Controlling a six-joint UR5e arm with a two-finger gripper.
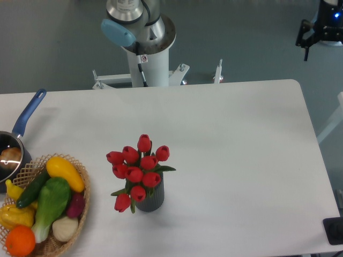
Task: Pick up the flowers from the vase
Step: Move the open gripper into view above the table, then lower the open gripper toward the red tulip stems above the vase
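While claw hovers, flowers fill vase.

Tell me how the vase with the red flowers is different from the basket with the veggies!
The vase is dark grey and ribbed; the basket is tan woven wicker. The vase stands narrow near the table's middle; the basket is wide and sits at the left edge. The vase holds red flowers; the basket holds mixed vegetables and fruit. Both are full and rest on the white table.
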